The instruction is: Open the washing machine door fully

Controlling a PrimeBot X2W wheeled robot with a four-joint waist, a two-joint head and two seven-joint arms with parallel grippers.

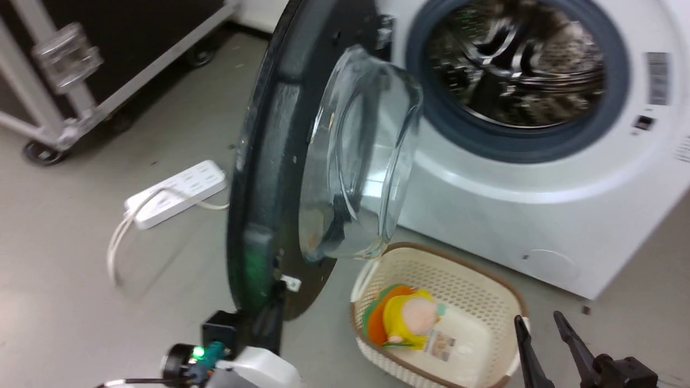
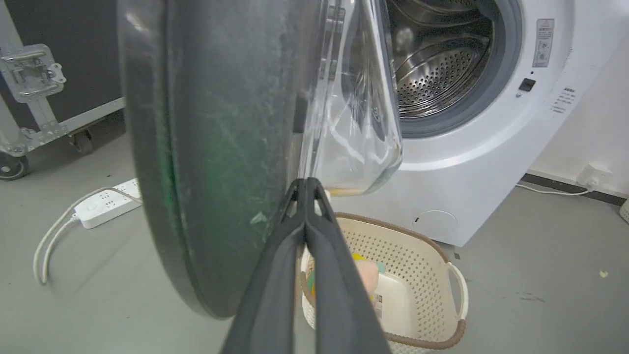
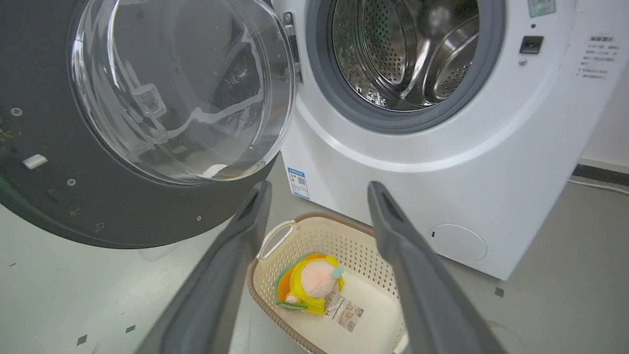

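The washing machine door (image 1: 269,178) stands swung out roughly square to the white washing machine (image 1: 539,215), edge-on to the head view, with its glass bowl (image 1: 361,156) bulging toward the drum. My left gripper (image 1: 275,293) is shut and holds nothing; its fingertips (image 2: 305,184) rest against the inner side of the door (image 2: 221,147), low down beside the glass. My right gripper (image 1: 538,318) hangs open at the lower right, clear of the door (image 3: 49,196). In the right wrist view the right gripper (image 3: 317,189) is spread above a basket, facing the machine (image 3: 442,172).
A cream laundry basket (image 1: 474,291) with a yellow-and-orange plush toy (image 1: 404,318) sits on the floor under the door's swing. A white power strip (image 1: 178,191) with its cable lies to the left, and a wheeled black case (image 1: 81,81) stands beyond it.
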